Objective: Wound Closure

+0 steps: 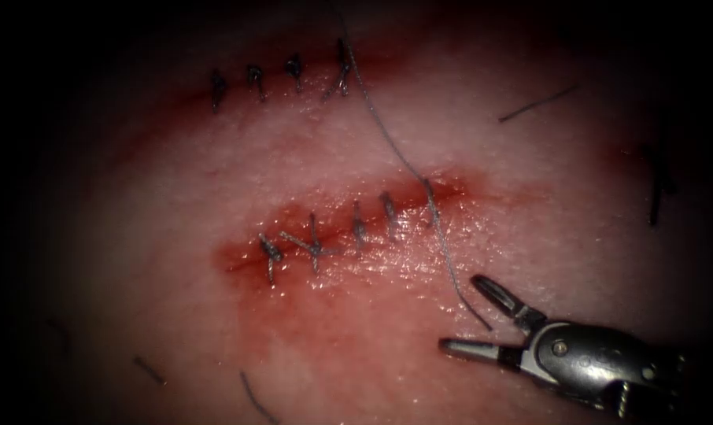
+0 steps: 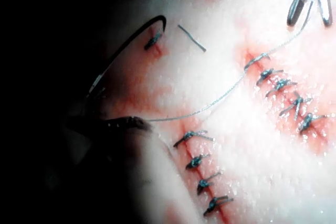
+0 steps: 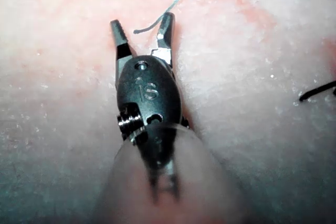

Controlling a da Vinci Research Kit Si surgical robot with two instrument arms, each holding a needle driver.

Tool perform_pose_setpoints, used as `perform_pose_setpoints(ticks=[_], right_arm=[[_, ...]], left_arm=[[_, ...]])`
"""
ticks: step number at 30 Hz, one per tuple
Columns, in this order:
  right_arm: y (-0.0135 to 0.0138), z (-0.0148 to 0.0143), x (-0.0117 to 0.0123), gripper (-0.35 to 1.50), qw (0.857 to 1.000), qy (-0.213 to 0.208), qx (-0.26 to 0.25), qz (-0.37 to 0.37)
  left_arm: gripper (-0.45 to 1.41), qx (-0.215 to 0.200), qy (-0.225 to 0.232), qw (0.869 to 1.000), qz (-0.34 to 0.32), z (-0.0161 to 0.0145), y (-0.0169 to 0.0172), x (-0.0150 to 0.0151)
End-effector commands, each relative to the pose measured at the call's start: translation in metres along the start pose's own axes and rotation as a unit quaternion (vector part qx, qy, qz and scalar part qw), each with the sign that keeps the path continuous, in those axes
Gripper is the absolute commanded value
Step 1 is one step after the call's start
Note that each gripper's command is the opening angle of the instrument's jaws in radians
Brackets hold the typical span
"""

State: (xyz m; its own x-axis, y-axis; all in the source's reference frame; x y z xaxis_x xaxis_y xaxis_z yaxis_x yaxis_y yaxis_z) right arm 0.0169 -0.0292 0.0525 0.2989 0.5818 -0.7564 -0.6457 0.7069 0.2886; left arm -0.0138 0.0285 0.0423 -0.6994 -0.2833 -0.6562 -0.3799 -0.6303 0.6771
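**Cut stitched along its length, thread end loose**

The red, wet cut [image 1: 349,224] in the pale pork tissue [image 1: 530,260] carries a row of dark stitches. From the stitch at its right end a thin grey thread [image 1: 445,252] runs down to a free end. Just beside that end, the right arm's steel tool [image 1: 474,319] stands with jaws apart, holding nothing. A curved dark needle [image 2: 126,45] is held in the left arm's jaws. I judge the closing nearly finished.

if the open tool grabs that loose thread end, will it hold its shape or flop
Likely floppy: the thread lies in a slack curve across the tissue. Probably very light, being so thin. Its free end sits between the right tool's open jaws, held by nothing.
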Motion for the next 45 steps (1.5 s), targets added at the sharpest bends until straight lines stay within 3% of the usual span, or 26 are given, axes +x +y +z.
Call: perform_pose_setpoints(ticks=[1, 5, 8, 11, 12, 13, 14, 17, 21, 22, 24, 25, 31, 36, 45], right_arm=[[-0.0006, 0.0001, -0.0001, 1.31, 1.000, 0.003, 0.000, 0.003], [0.0007, -0.0015, 0.0019, 1.26, 1.000, 0.010, 0.007, -0.003], [0.0032, -0.0027, 0.0048, 1.23, 0.999, 0.017, 0.025, -0.030], [0.0053, -0.0033, 0.0072, 1.21, 0.999, 0.011, 0.038, -0.033], [0.0053, -0.0033, 0.0072, 1.21, 0.999, 0.011, 0.038, -0.033], [0.0066, -0.0030, 0.0090, 1.23, 0.998, 0.013, 0.055, -0.034], [0.0068, -0.0027, 0.0093, 1.14, 0.997, 0.015, 0.062, -0.033], [0.0070, -0.0008, 0.0101, -0.35, 0.994, 0.029, 0.099, -0.034], [0.0074, 0.0040, 0.0102, -0.35, 0.990, 0.043, 0.133, -0.013], [0.0080, 0.0059, 0.0102, -0.35, 0.988, 0.054, 0.145, -0.014], [0.0087, 0.0074, 0.0102, -0.35, 0.985, 0.069, 0.157, -0.008], [0.0095, 0.0088, 0.0104, -0.35, 0.980, 0.099, 0.171, -0.002], [0.0111, 0.0111, 0.0124, -0.35, 0.960, 0.151, 0.234, 0.032], [0.0114, 0.0116, 0.0135, -0.35, 0.920, 0.178, 0.339, 0.083], [0.0107, 0.0111, 0.0131, -0.35, 0.859, 0.192, 0.466, 0.093]], left_arm=[[-0.45, -0.010, 0.015, 1.000, -0.008, 0.0003, 0.0012, 0.0005], [-0.45, -0.063, 0.101, 0.988, -0.097, -0.0028, 0.0057, 0.0032], [-0.45, -0.112, 0.154, 0.965, -0.178, -0.0060, 0.0103, 0.0060], [-0.45, -0.149, 0.176, 0.946, -0.227, -0.0084, 0.0138, 0.0081], [-0.45, -0.149, 0.176, 0.946, -0.227, -0.0084, 0.0138, 0.0081], [-0.45, -0.165, 0.188, 0.936, -0.249, -0.0101, 0.0160, 0.0093], [-0.45, -0.168, 0.192, 0.933, -0.252, -0.0105, 0.0165, 0.0096], [-0.45, -0.179, 0.199, 0.923, -0.275, -0.0118, 0.0182, 0.0107], [-0.45, -0.192, 0.203, 0.908, -0.313, -0.0124, 0.0197, 0.0118], [-0.45, -0.199, 0.207, 0.898, -0.332, -0.0122, 0.0203, 0.0121], [-0.45, -0.204, 0.212, 0.896, -0.334, -0.0121, 0.0211, 0.0123], [-0.45, -0.212, 0.216, 0.892, -0.337, -0.0118, 0.0220, 0.0124], [-0.45, -0.250, 0.215, 0.893, -0.306, -0.0102, 0.0261, 0.0119], [-0.45, -0.265, 0.211, 0.900, -0.274, -0.0068, 0.0301, 0.0090], [-0.45, -0.273, 0.204, 0.902, -0.264, -0.0027, 0.0323, 0.0059]])
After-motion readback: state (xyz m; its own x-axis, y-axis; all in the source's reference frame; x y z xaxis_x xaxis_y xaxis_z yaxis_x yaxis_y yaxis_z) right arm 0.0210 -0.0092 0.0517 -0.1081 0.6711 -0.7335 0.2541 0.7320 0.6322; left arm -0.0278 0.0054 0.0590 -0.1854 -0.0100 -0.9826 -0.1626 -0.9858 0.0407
